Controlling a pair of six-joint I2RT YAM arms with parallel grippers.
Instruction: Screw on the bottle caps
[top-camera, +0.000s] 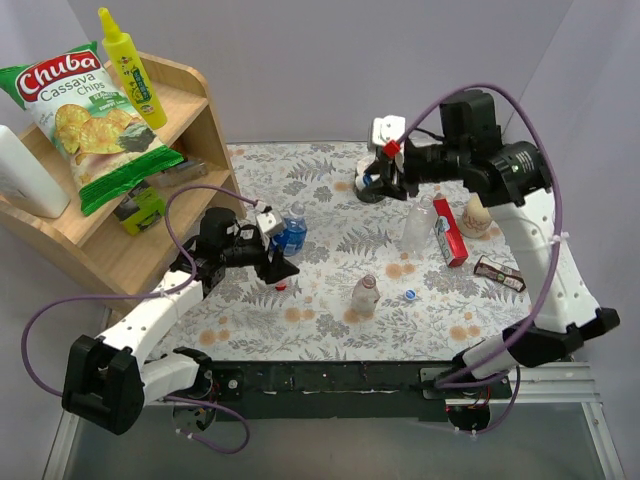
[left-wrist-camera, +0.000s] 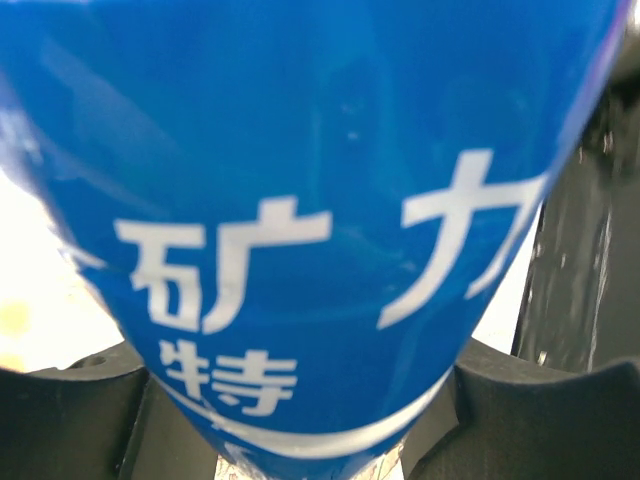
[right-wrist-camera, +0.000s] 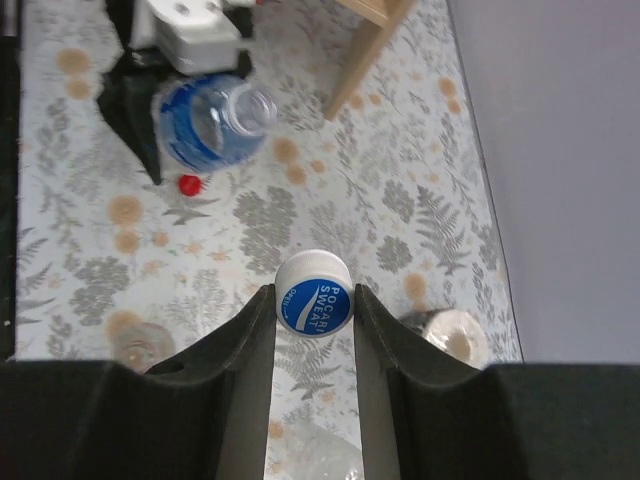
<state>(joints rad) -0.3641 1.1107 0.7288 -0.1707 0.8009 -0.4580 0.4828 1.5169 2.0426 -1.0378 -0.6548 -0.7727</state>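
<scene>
My left wrist view is mostly glossy blue label; from above, the left pincer (top-camera: 281, 247) is clamped round that blue-labelled bottle (top-camera: 293, 234). The right pincer (right-wrist-camera: 313, 298) pinches a round blue-topped cap (right-wrist-camera: 314, 306); the red cap (top-camera: 281, 285) lies on the floral cloth (top-camera: 320, 190) just beside the left pincer; a blue cap (top-camera: 410, 295) sits near a clear bottle (top-camera: 365, 295), apart from both pincers.

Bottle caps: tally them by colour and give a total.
Red: 1, the red cap on the table.
Blue: 2, the loose blue cap on the table and the held blue cap in the right gripper.
Total: 3.
</scene>
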